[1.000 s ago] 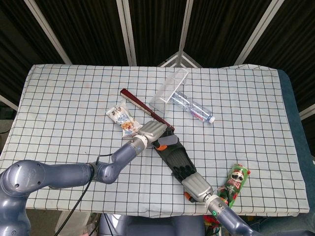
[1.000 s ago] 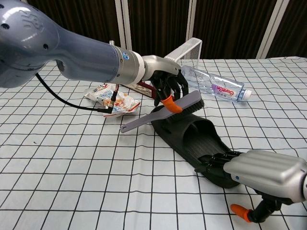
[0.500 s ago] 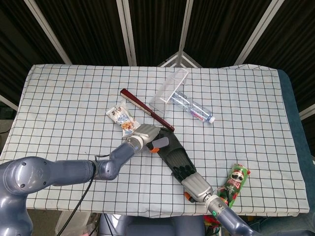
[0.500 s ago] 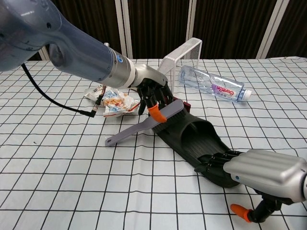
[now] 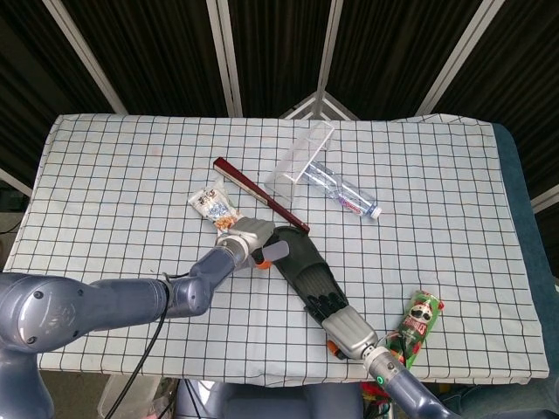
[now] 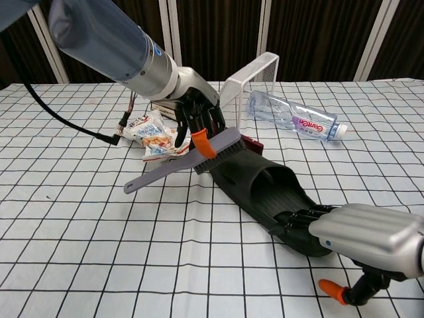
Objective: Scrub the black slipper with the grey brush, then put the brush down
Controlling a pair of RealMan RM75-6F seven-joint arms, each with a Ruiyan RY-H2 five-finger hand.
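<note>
From the chest view the left hand (image 6: 199,119) grips the grey brush (image 6: 189,159), bristles on the black slipper (image 6: 265,189) toe; the right hand (image 6: 358,232) clamps the heel near the surface (image 5: 131,175) front edge. Overhead, open cloth lies along the left edge.

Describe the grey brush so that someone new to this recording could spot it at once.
Start at the black slipper lying mid-table. At its far end, the left hand holds the grey brush, bristles on the slipper. It is the only long flat grey tool, its handle pointing out over the cloth.
</note>
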